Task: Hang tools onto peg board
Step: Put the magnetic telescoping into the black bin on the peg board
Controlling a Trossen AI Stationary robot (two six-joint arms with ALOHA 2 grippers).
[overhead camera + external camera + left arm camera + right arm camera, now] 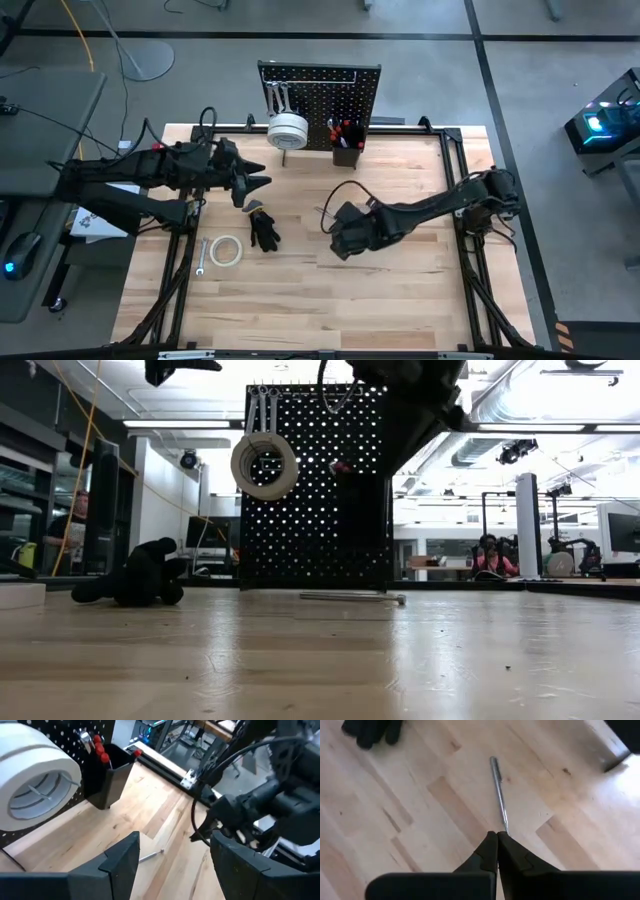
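The peg board (320, 100) stands upright at the table's far edge. On it hang silver wrenches (278, 95) and a white tape roll (287, 130), and its black bin (347, 150) holds red-handled screwdrivers. A slim silver tool (498, 790) lies flat on the table in front of the board. My right gripper (497, 836) hangs shut above the tool's near end, with nothing between its fingers. A black glove (263, 228), another tape roll (225, 250) and a wrench (200, 257) lie at the left. Above the table's left part, my left gripper (172, 865) is raised and open.
Black frame rails (455, 200) run along the table's left and right edges. Bare wood (400, 290) fills the near right half of the table. In the low view, people (490, 555) sit in the room behind the table.
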